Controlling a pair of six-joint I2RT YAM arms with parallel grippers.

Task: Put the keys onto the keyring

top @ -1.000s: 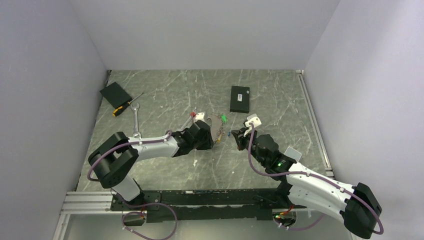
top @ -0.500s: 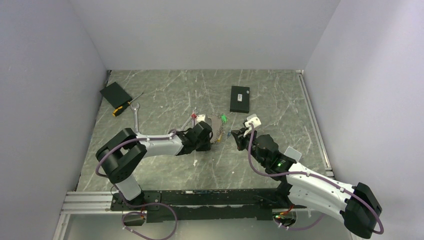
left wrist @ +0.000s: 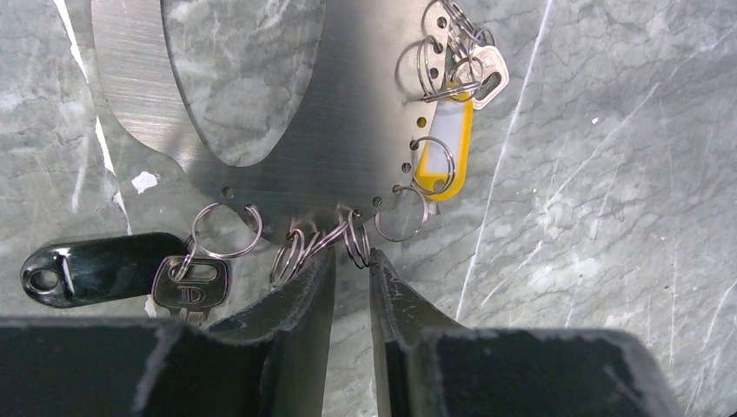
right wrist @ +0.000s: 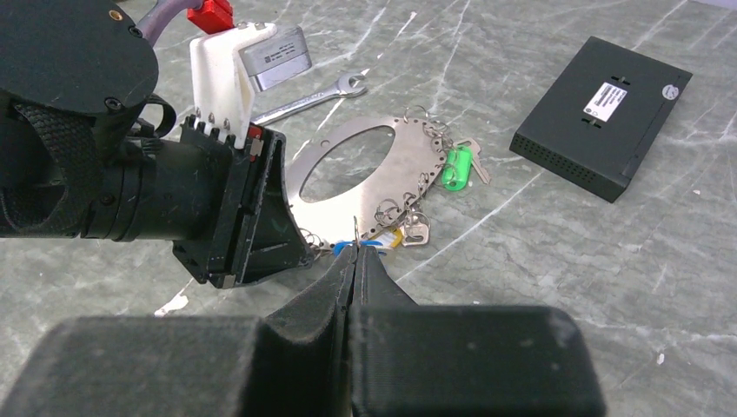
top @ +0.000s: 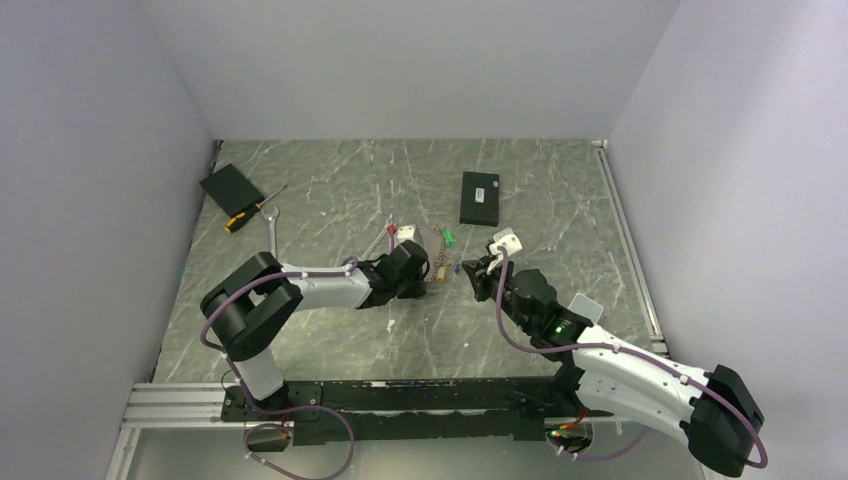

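1. Keyring (left wrist: 365, 113), a flat steel plate with an oval cut-out, lies on the table (top: 330, 190) between both grippers.
2. The left gripper (left wrist: 352, 261) has crept in this last second, its jaws narrowing to a slim gap around a split ring (left wrist: 356, 239) at the plate's edge.
3. The right gripper (right wrist: 355, 256) hasn't budged and is pinched tight on a blue key (right wrist: 372, 246).
4. To my eye, threading comes next.

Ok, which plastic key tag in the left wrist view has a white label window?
The yellow oblong plastic tag, lying against the brushed-steel keyring plate's holed edge. The black plastic tag at lower left is plain.
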